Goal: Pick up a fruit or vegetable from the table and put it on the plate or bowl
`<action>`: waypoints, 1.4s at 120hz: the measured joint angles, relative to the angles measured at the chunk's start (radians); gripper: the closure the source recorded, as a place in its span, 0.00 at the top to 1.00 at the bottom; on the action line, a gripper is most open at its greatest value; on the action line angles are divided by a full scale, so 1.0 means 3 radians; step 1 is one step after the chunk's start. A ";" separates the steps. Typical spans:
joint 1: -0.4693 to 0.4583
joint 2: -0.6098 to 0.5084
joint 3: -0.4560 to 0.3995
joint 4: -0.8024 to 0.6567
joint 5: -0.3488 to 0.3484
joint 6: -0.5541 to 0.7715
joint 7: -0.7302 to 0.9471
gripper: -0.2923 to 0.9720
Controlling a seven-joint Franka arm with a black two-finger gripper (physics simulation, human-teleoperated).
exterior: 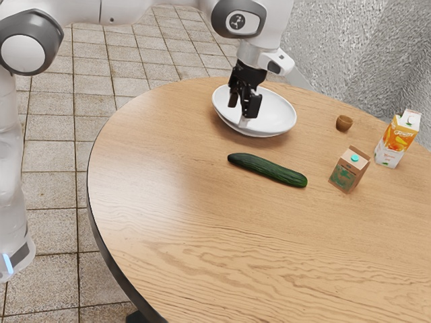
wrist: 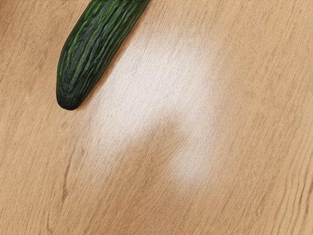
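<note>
1. The gripper (exterior: 244, 102) is being held above the table (exterior: 202, 235), in front of the white plate (exterior: 286, 121) as the exterior view shows it. Its fingers are being kept apart with a clear gap, and nothing is being gripped.
2. The cucumber (exterior: 267, 169) is being supported flat by the wood, at about 5 o'clock from the gripper and 6 o'clock from the plate, apart from both. In the exterior view its length is being laid along a 10-to-4 o'clock line.
3. In the wrist view, one rounded end of the cucumber (wrist: 90, 49) is being caught off to the side of the hand. The approach is therefore judged to be the step in hand, with the hand not yet centred.
4. The cucumber's middle, rather than its tapering end, is being recommended as the target, so that the load is being balanced.
5. The fingers are being advised to be turned across the narrow width, closing along a 1-to-7 o'clock line, before any descent.
6. The small brown carton (exterior: 349, 169), at 3 o'clock from the cucumber's far end, is being flagged as the nearest thing to be avoided.
</note>
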 joint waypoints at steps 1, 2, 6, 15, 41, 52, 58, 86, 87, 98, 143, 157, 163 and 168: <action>-0.0023 0.0094 0.0024 0.0200 -0.0001 -0.0035 0.0007 0.77; -0.0043 0.0175 0.0044 0.0375 -0.0002 -0.0067 0.0014 0.77; -0.0060 0.0398 0.0100 0.0859 -0.0004 -0.0185 0.0041 0.77; 0.0129 0.0596 0.0152 0.1283 -0.0009 -0.0391 0.0096 0.77; 0.0190 0.0661 0.0168 0.1421 -0.0014 -0.0694 0.0223 0.77; 0.0188 0.0589 0.0175 0.1530 -0.0018 -0.0763 0.0263 0.77; 0.0190 0.0514 0.0174 0.1692 -0.0013 -0.0810 0.0283 0.77; 0.0176 0.0592 -0.0122 0.1906 -0.0060 -0.0887 0.0623 0.77; 0.0176 0.0601 -0.0140 0.1901 -0.0052 -0.0886 0.0652 0.77; 0.0153 0.0720 -0.0231 0.1870 0.0014 -0.0879 0.0953 0.77; 0.0213 0.0984 -0.0156 0.1794 0.0103 -0.0652 0.1970 0.77; 0.0243 0.1142 -0.0149 0.1792 -0.0004 -0.0609 0.2259 0.77; 0.0256 0.1232 -0.0149 0.1782 -0.0034 -0.0567 0.2367 0.77; 0.0263 0.1312 -0.0148 0.1737 -0.0053 -0.0511 0.2448 0.77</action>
